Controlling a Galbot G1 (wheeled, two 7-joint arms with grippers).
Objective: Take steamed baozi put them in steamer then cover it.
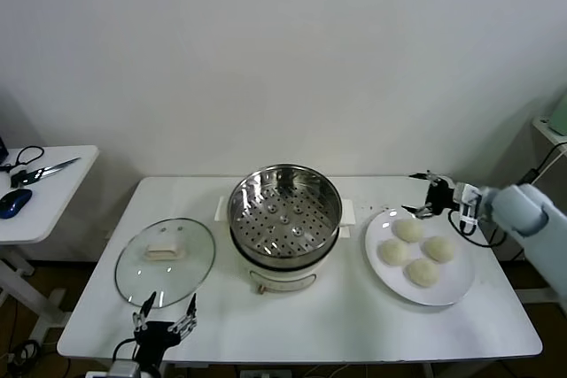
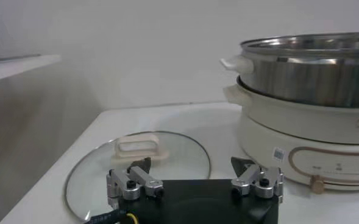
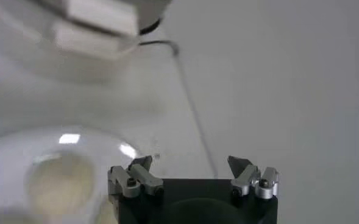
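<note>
Hovering – right claw (image 1: 423,194) released, plate (image 1: 452,294) far rim | left claw (image 1: 165,314) released – table (image 1: 354,325) front edge

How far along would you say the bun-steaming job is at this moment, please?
Nothing is done yet: all four baozi sit on the white plate, and the steamer tray is bare. In hand: the right claw hovers open by the plate's far edge, holding nothing. The left claw waits open near the glass lid lying on the table. Left: moving the buns, then covering.
</note>
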